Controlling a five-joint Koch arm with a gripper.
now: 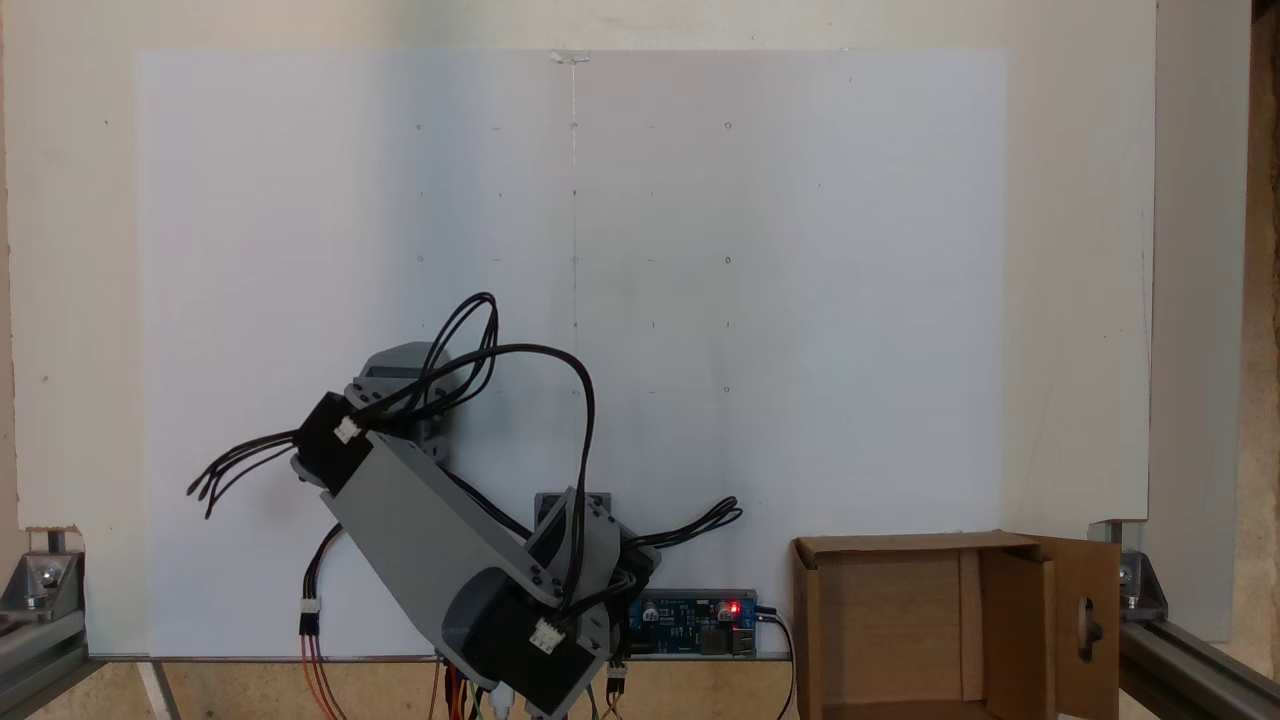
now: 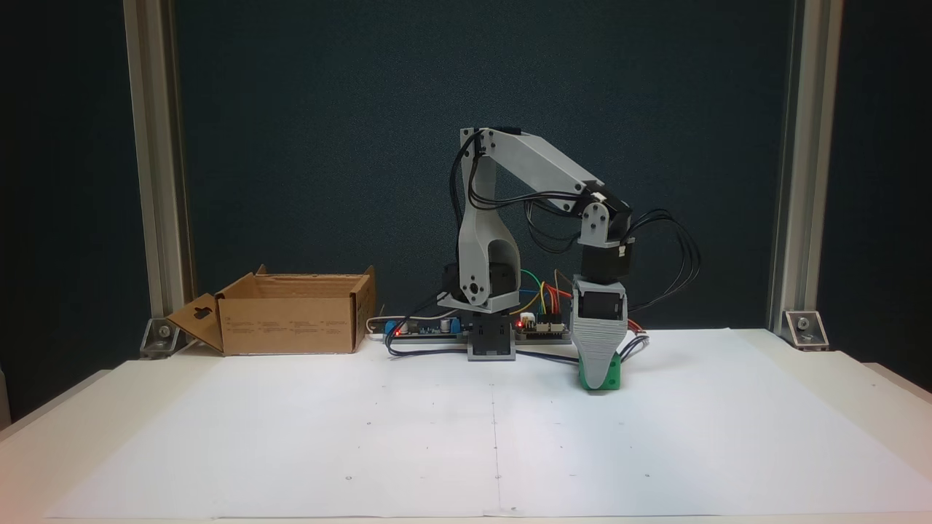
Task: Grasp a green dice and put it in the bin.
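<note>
The green dice (image 2: 616, 373) rests on the white paper to the right of the arm's base in a fixed view. My gripper (image 2: 601, 383) points straight down over it. One grey finger (image 2: 598, 353) covers the front of the dice, so green shows only at both sides of that finger. The other jaw is behind it and hidden. The bin (image 2: 291, 324) is an open brown cardboard box at the far left, with a keyhole-cut flap folded out. From above, the bin (image 1: 885, 620) sits at the lower right, and the arm (image 1: 430, 530) hides the dice.
A circuit board with a red light (image 1: 695, 622) and loose cables lies beside the arm's base (image 2: 491, 342). Aluminium frame posts (image 2: 790, 167) stand at both back corners. White paper (image 2: 437, 437) covers the table.
</note>
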